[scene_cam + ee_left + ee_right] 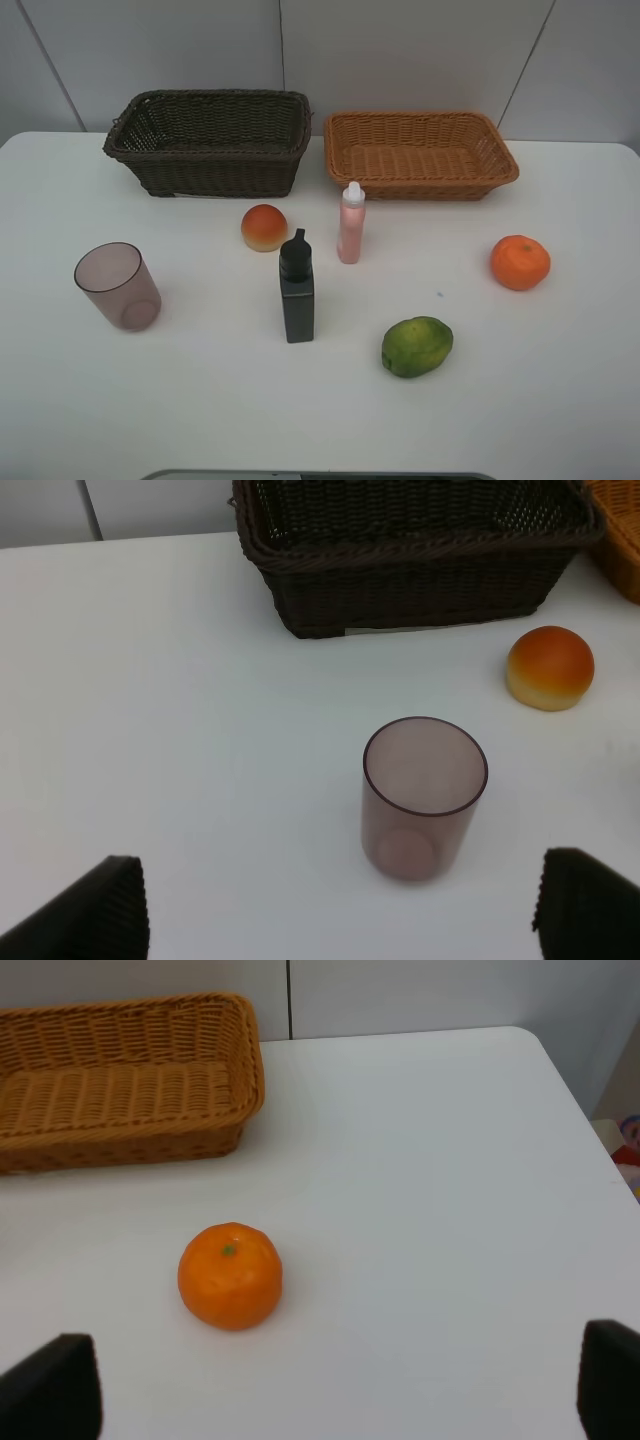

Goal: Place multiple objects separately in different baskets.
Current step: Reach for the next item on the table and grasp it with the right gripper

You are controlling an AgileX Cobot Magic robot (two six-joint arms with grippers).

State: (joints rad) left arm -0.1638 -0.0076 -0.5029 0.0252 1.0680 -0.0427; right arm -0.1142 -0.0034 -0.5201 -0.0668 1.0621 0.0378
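Two wicker baskets stand at the back of the white table: a dark brown one (pixel 210 140) (pixel 400 550) on the left and a light orange-tan one (pixel 420 152) (pixel 120 1080) on the right, both empty. In front lie a mauve cup (pixel 118 286) (pixel 422 798), a round bread bun, a black bottle (pixel 296 288), a pink white-capped bottle (pixel 351 223), a green mango (pixel 417 346) and a tangerine (pixel 520 262) (pixel 230 1275). My left gripper (pixel 340 905) is open, short of the cup. My right gripper (pixel 340 1385) is open, short of the tangerine. Neither arm shows in the exterior high view.
A pale panelled wall (pixel 300 50) rises behind the baskets. The table's right edge (pixel 585 1110) runs well away from the tangerine's side, with floor clutter beyond it. Bare tabletop (pixel 200 410) stretches across the front.
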